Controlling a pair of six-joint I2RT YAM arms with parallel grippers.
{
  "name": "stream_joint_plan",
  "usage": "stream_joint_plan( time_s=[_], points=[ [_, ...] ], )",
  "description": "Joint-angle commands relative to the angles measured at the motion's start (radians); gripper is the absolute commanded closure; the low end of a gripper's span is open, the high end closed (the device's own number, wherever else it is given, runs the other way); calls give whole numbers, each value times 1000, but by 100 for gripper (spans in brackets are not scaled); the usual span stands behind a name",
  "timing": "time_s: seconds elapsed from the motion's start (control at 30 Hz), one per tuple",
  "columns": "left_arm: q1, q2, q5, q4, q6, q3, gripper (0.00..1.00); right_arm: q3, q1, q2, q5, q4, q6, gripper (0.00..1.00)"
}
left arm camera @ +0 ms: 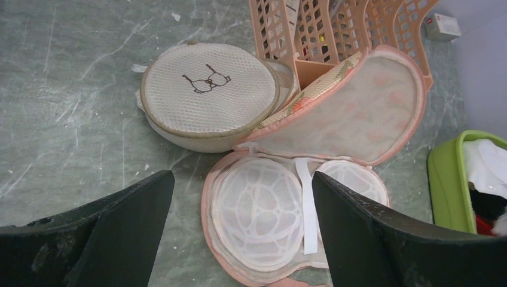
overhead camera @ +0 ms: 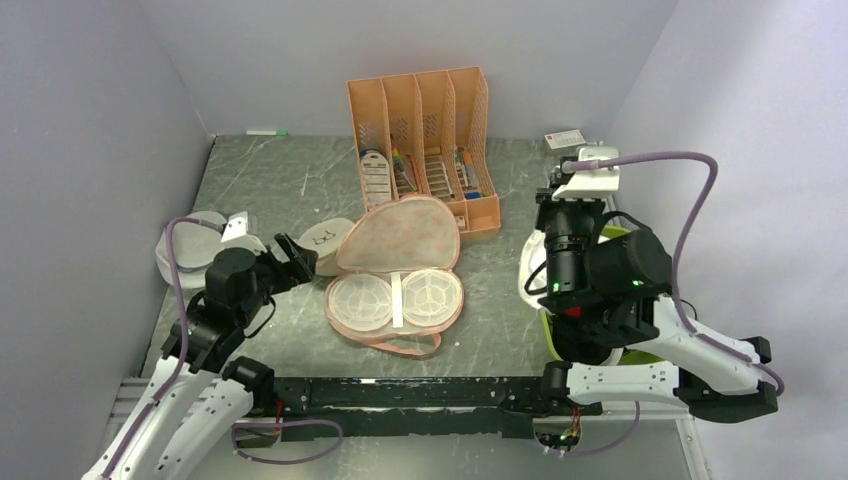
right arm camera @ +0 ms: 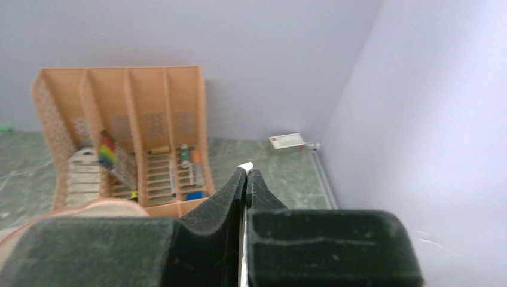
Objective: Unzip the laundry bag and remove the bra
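The laundry bag (overhead camera: 352, 262) lies unzipped in the middle of the table, its peach lid (left arm camera: 353, 113) flipped up towards the back. Inside are two pale mesh domes (left arm camera: 260, 209) with a white strip (left arm camera: 305, 203) between them. Its pink loop strap (overhead camera: 405, 347) lies at the near side. My left gripper (overhead camera: 290, 258) is open and empty, just left of the bag, with its fingertips (left arm camera: 161, 179) on either side of the left dome in the left wrist view. My right gripper (overhead camera: 556, 205) is raised right of the bag and shut on a white cloth (right arm camera: 245, 166). I cannot tell what that cloth is.
A round beige pouch (overhead camera: 320, 238) with a glasses drawing (left arm camera: 206, 81) leans on the bag's left. An orange file organiser (overhead camera: 420, 130) stands behind it. A green bin (left arm camera: 445, 179) holding white cloth sits under the right arm. There is a small box (overhead camera: 563, 138) at the back right and a grey pouch (overhead camera: 190, 245) at the far left.
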Motion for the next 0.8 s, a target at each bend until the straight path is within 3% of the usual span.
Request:
stream_joint_plan(
  time_s=[0.0,0.13,0.23,0.3,0.4,0.67,0.77],
  points=[
    [7,28,17,6,34,54,3,-13,-10,-35,122,573,-564,100],
    [7,34,16,4,38,61,3,17,-11,-15,39,259,-321,100],
    [7,33,27,8,22,55,3,-7,-52,61,21,289,-326,100],
    [7,31,47,12,6,55,3,31,-180,122,-68,90,-137,100],
    [7,33,75,8,-5,64,3,167,-496,228,-283,-269,191,100],
    [7,47,86,-30,11,103,3,200,-785,270,-398,-240,284,100],
    [7,51,85,-27,17,115,3,237,-924,272,-512,-360,389,100]
  ],
)
